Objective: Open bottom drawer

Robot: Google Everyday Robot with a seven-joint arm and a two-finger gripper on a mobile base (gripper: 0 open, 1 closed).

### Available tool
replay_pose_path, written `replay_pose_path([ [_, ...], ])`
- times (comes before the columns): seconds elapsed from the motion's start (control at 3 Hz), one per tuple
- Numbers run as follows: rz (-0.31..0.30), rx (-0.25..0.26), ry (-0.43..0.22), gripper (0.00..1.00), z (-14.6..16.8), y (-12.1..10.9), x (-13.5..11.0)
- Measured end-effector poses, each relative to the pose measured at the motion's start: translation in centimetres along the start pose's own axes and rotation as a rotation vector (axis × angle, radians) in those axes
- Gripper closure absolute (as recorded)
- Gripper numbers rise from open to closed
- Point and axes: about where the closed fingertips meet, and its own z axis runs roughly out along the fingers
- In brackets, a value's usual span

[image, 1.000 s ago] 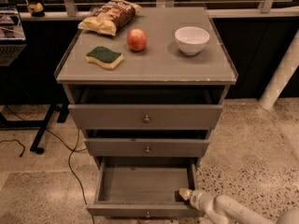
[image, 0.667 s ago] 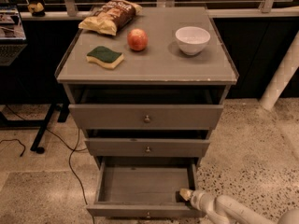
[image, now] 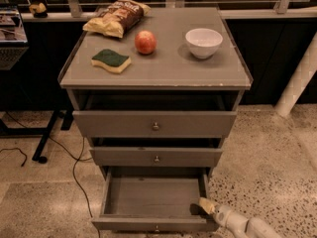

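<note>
Bottom drawer, lowest in the grey wooden cabinet, stood pulled well out, showing its flat plank floor. The pincer sat at the drawer's right front corner, just inside the rim; whether it was open or closed could not be told. A careless withdrawal might snag that side wall and jolt the cabinet, rolling the round apple across the smooth tabletop.
</note>
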Motion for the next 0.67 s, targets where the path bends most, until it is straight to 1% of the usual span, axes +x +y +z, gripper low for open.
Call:
replay_pose_path([
  [0.33, 0.003, -0.091, -0.108, 0.35, -2.79, 1.33, -2.27],
  [0.67, 0.004, -0.103, -0.103, 0.12, -2.69, 1.71, -2.13],
])
